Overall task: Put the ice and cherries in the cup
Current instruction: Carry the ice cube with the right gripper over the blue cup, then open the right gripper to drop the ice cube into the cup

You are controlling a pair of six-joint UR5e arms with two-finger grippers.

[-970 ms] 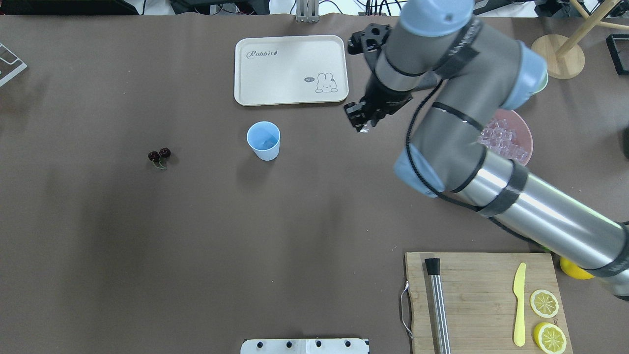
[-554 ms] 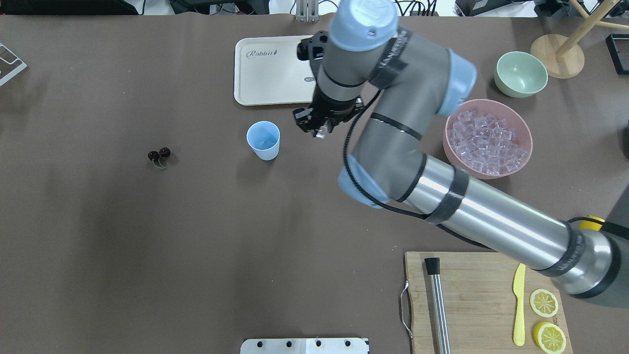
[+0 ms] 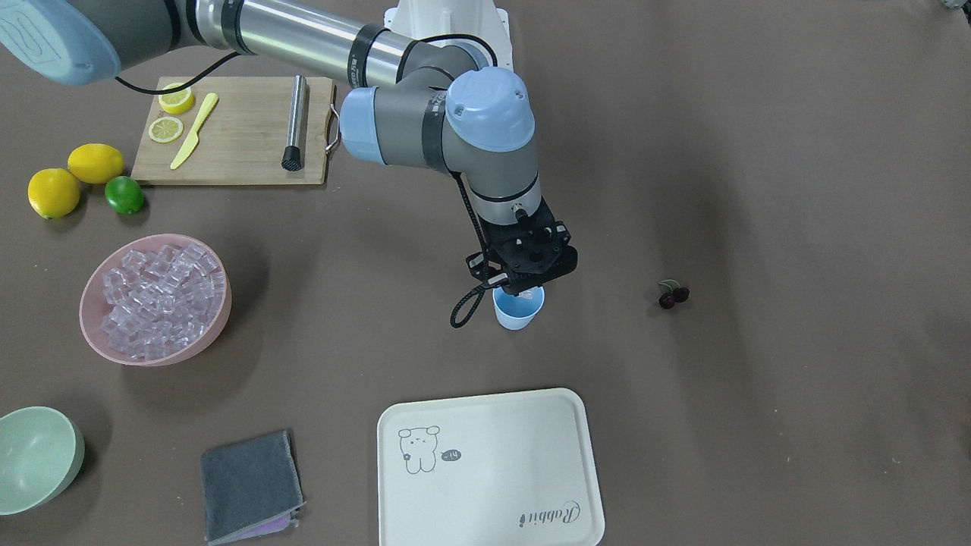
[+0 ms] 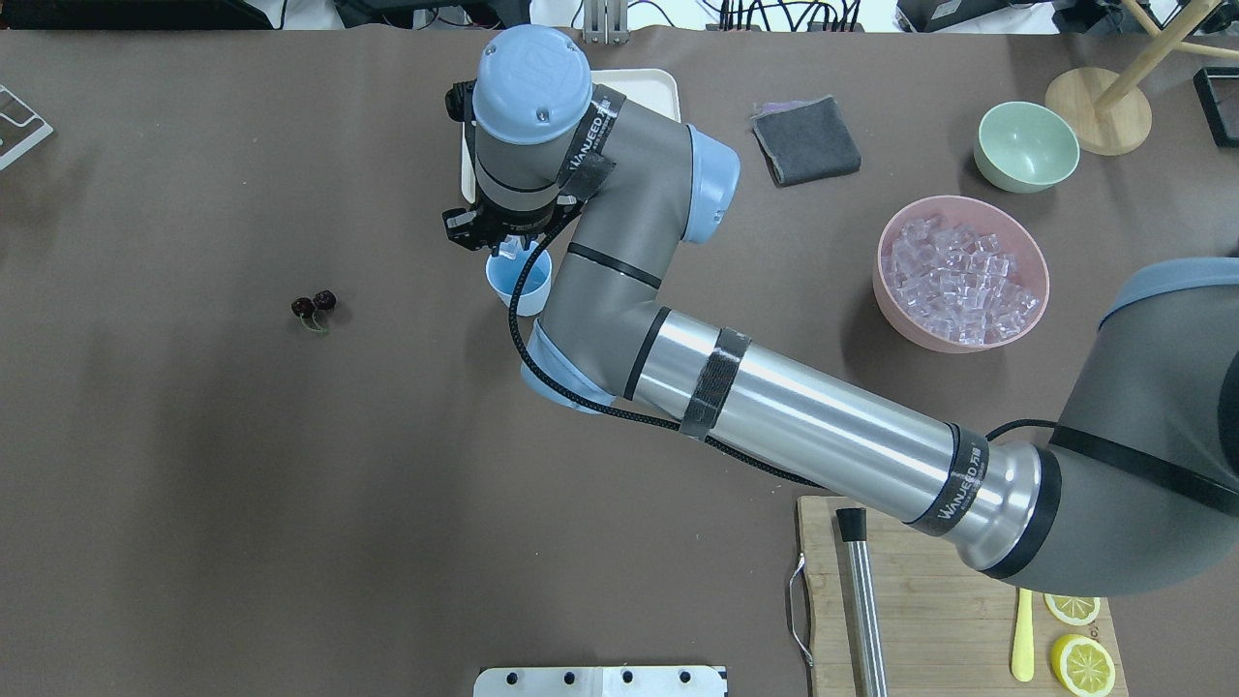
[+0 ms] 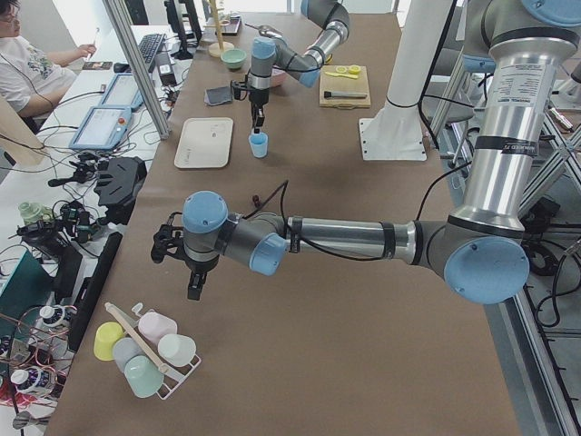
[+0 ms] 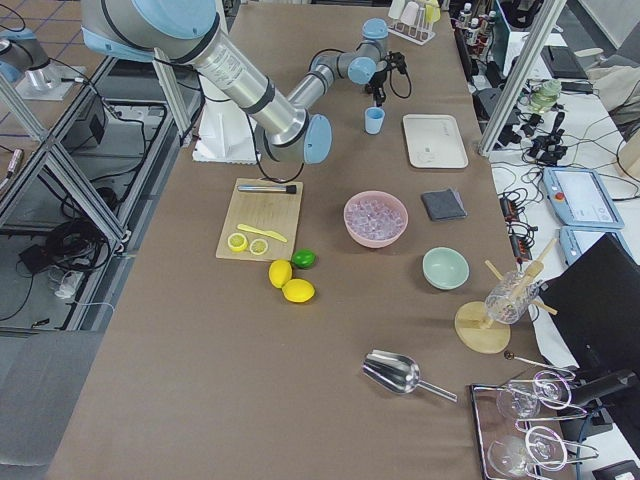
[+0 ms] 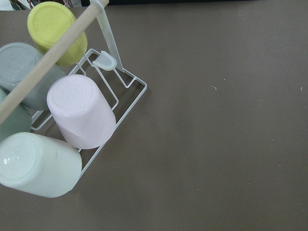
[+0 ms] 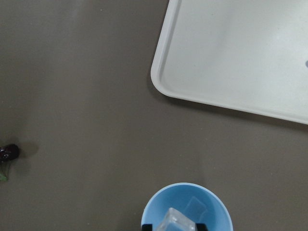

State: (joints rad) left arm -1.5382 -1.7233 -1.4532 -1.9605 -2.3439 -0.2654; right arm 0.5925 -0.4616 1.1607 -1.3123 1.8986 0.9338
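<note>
On the brown tabletop (image 3: 758, 152), the right pincer (image 3: 520, 285) hangs just over the cup (image 3: 518, 315) pinching an ice cube (image 8: 179, 219), seemingly centred, so release it low to stop it bouncing out; cherries (image 3: 674, 296) lie well away.

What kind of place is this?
Probably a robotics lab staged as a drinks bar: operator tablets and an aluminium frame flank the table, which carries a pink bowl of ice and a cutting board with lemon slices.
</note>
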